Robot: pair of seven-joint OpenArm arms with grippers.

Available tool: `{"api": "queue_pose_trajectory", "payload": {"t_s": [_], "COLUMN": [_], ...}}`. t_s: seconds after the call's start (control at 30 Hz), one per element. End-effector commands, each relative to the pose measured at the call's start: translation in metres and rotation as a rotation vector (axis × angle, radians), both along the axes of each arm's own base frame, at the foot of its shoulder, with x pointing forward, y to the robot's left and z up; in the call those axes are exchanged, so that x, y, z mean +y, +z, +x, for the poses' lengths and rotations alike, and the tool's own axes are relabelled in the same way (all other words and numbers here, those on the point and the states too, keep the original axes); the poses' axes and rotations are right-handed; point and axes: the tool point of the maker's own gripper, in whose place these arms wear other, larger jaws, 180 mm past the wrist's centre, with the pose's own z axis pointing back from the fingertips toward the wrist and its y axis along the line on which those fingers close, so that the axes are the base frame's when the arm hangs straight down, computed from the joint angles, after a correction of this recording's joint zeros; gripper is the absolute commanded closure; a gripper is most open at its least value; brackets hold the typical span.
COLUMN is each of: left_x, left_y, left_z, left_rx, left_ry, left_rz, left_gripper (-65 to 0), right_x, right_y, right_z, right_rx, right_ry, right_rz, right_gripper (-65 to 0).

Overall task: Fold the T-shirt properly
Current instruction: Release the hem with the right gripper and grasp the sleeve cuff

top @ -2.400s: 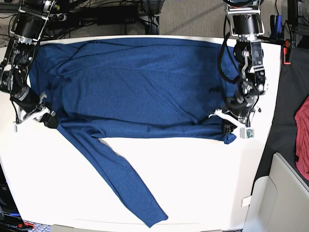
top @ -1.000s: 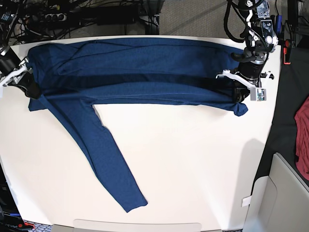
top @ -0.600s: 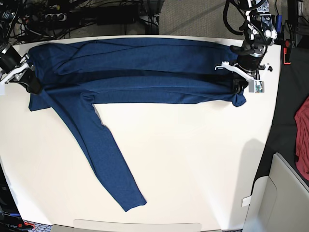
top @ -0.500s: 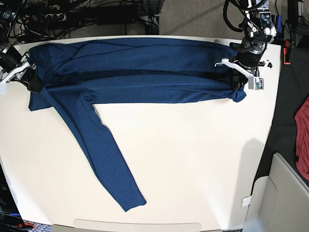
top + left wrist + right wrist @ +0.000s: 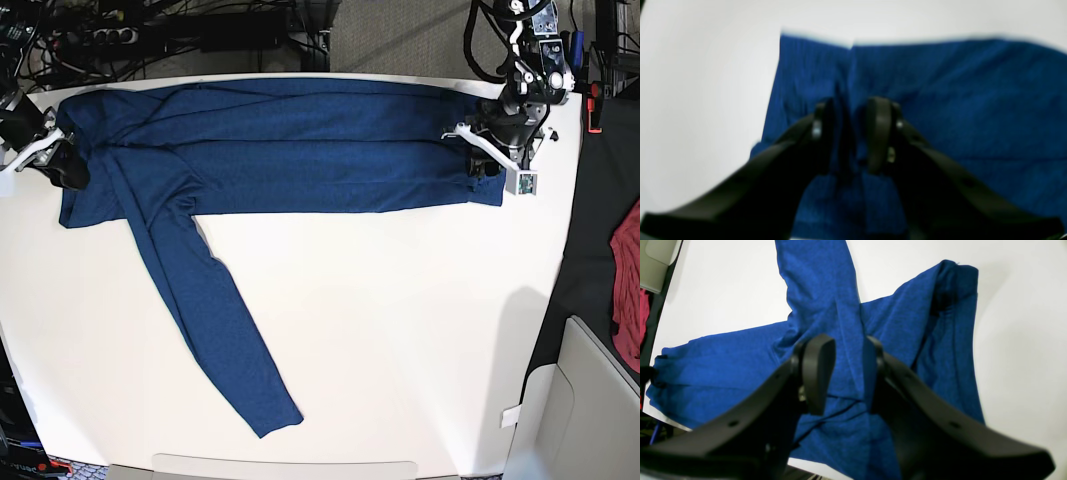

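Observation:
The blue T-shirt [image 5: 300, 160] lies folded lengthwise in a band along the far side of the white table [image 5: 400, 330]. One long sleeve [image 5: 210, 310] runs diagonally toward the near edge. My left gripper [image 5: 485, 165] sits over the band's right end. In the left wrist view its jaws [image 5: 850, 136] stand apart over the fabric [image 5: 957, 100]. My right gripper [image 5: 68, 172] is at the band's left end. In the right wrist view it [image 5: 848, 373] is open above the cloth [image 5: 740, 366], with a soft ridge running between the fingers.
A red cloth [image 5: 628, 290] hangs past the table's right edge, above a beige bin [image 5: 590, 400]. Cables and a power strip [image 5: 200, 25] lie behind the far edge. White table surface spreads around the sleeve.
Both grippers went from shut to open. The raised folded edge they carried toward the far side has dropped flat, and the dark shadow under it is gone.

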Motion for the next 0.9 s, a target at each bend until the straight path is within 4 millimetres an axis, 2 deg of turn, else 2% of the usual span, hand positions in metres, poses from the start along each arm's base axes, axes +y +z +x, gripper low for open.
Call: {"api": "queue_pose_trajectory", "payload": {"t_s": [0.0, 0.23, 0.47, 0.6, 0.73, 0.87], "left_x": [0.003, 0.001, -0.001, 0.018, 0.032, 0.032], "left_y": [0.006, 0.008, 0.021, 0.026, 0.036, 0.039], "left_z": [0.000, 0.000, 0.005, 0.005, 0.011, 0.015], "left_rx": [-0.016, -0.023, -0.061, -0.078, -0.116, -0.125], "left_ry": [-0.004, -0.002, -0.007, 0.055, 0.112, 0.111], "left_rz": [0.011, 0.006, 0.014, 0.026, 0.028, 0.027], "left_gripper": [-19.8, -23.8, -26.5, -26.7, -26.7, -26.7], "right_x": [-0.008, -0.020, -0.019, -0.015, -0.003, 0.016], "right_y": [0.018, 0.032, 0.041, 0.042, 0.032, 0.027], "right_z": [0.007, 0.023, 0.045, 0.060, 0.092, 0.131], "right_rx": [-0.063, -0.122, -0.175, -0.196, -0.185, -0.176], "right_ry": [-0.013, -0.054, -0.081, -0.103, -0.081, -0.048], "right_rz": [-0.014, -0.055, -0.077, -0.076, -0.040, 0.008], "right_gripper": [-18.2, -18.2, -18.2, -18.2, -18.5, -18.6]}}
